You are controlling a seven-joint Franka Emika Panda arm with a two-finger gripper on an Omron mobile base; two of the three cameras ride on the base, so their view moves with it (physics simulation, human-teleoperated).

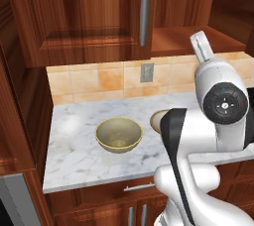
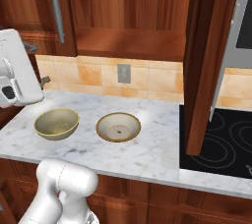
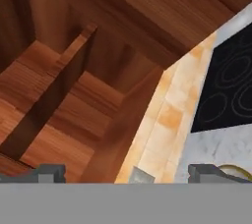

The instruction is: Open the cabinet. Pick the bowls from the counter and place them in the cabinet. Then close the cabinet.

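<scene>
The cabinet (image 2: 128, 26) has its right door (image 2: 209, 61) swung out, baring the shelf (image 2: 130, 43) above the counter (image 2: 157, 149), so stowing can begin. Both bowls wait on the counter below that shelf: the deep bowl (image 2: 56, 123) left of the shallow bowl (image 2: 118, 126), apart. The fingers (image 3: 49, 173) stand wide and empty, aimed up into the cabinet.

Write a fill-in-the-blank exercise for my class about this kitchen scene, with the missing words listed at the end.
1. The reddish-brown wooden wall cabinet has its right door swung ____.
2. The two round tan-rimmed ceramic bowls, deep and shallow, sit on the white marble ____.
3. A grey outlet plate is on the tiled wall ____ the shallow bowl.

Missing words: open; counter; behind
</scene>
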